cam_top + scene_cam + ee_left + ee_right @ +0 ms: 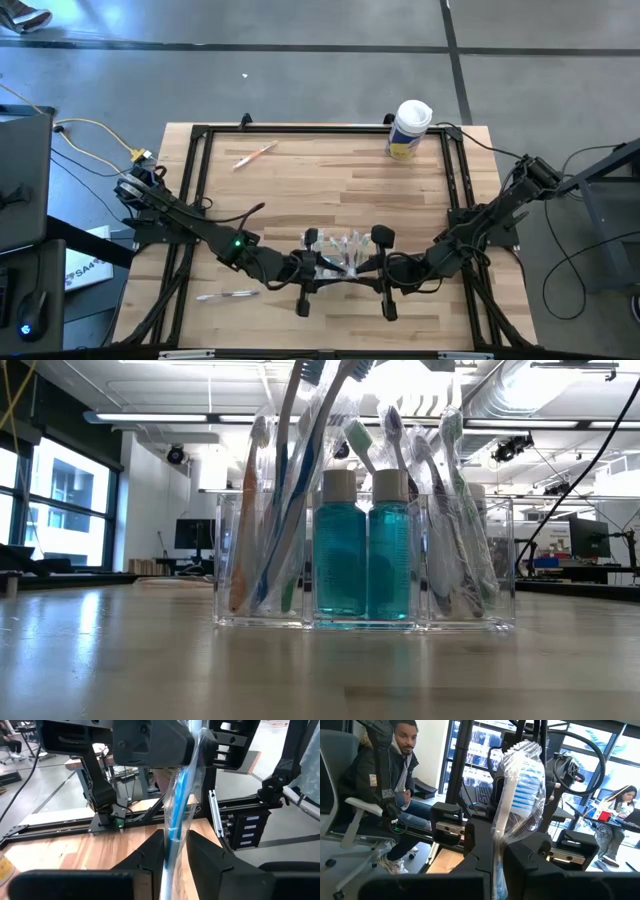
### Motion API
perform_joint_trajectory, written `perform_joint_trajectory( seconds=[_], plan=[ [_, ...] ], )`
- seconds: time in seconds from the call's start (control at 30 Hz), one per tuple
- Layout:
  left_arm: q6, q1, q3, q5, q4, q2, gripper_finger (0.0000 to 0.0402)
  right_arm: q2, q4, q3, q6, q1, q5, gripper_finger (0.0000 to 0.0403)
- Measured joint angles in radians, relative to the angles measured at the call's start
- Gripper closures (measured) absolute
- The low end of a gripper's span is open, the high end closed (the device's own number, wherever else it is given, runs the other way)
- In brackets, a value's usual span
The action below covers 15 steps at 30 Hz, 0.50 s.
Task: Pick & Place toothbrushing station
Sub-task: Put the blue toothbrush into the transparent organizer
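Left end effector (175, 850) clenched on wrapped brush (176, 820); right end effector (499, 855) likewise on the same brush (520, 790). Open left, then lower brush into station (365, 540) with right, release gently.

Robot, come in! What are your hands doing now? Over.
Left gripper shut on a wrapped toothbrush. Right gripper shut on the same toothbrush. Both over the clear organizer. Nothing blocking.

The toothbrushing station (365, 560) is formed of clear glossy plastic; its brushes are wrapped in crinkled transparent film. The table (330, 190) is smooth pale wood.
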Motion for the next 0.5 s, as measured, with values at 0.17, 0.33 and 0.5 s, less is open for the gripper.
perform_joint_trajectory(
  seconds=[0.17,0.33,0.5],
  plan=[
    [0.023,0.0,0.0,0.0,0.007,0.0,0.0306,0.0,-0.001,0.0,-0.001,0.0,0.007,0.0393],
    [0.033,-0.002,0.0,0.001,0.026,0.0,0.0281,0.0,-0.001,0.0,-0.002,0.005,0.009,0.0393],
    [0.03,-0.002,0.0,0.001,0.025,0.0,0.0224,0.0,-0.001,0.0,-0.006,0.01,0.01,0.0393]
  ],
)
